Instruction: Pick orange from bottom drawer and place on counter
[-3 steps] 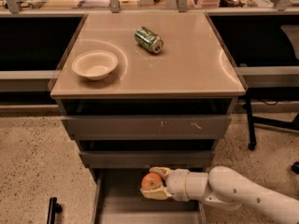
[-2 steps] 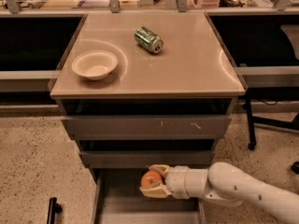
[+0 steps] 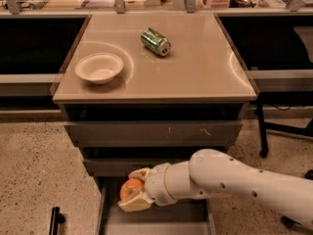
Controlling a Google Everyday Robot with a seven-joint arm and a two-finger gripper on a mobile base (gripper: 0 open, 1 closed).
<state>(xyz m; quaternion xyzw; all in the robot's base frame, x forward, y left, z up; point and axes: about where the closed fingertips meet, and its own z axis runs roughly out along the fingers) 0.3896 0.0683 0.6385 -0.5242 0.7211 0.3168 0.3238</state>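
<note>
Single camera view of the drawer cabinet, with the arm [image 3: 244, 185] entering from about 4 o'clock. We see the tool [image 3: 131, 190] at about 7 o'clock in the view, inside the open bottom drawer [image 3: 166, 223], clenched on the orange [image 3: 129, 188]. One finger lies over the fruit at its 1 o'clock side and the other under it at 6 o'clock. The orange is therefore held in the tool, above the drawer's grey floor and just below the front of the middle drawer [image 3: 110, 166]. It has cleared the floor.

Progress, as we judge it: the drawer is open and the grasp is made. What remains is lifting the fruit out, carrying it up past the two closed drawers, and setting it on the table [image 3: 200, 70], which so far holds no orange.

Count: one orange; three drawers, namely the bottom one open, the middle one, and the top drawer [image 3: 151, 132]; one white bowl [image 3: 99, 68] at 9 o'clock on the table; one green soda can [image 3: 155, 41] lying on its side toward 12 o'clock; one arm with one tool.
</note>
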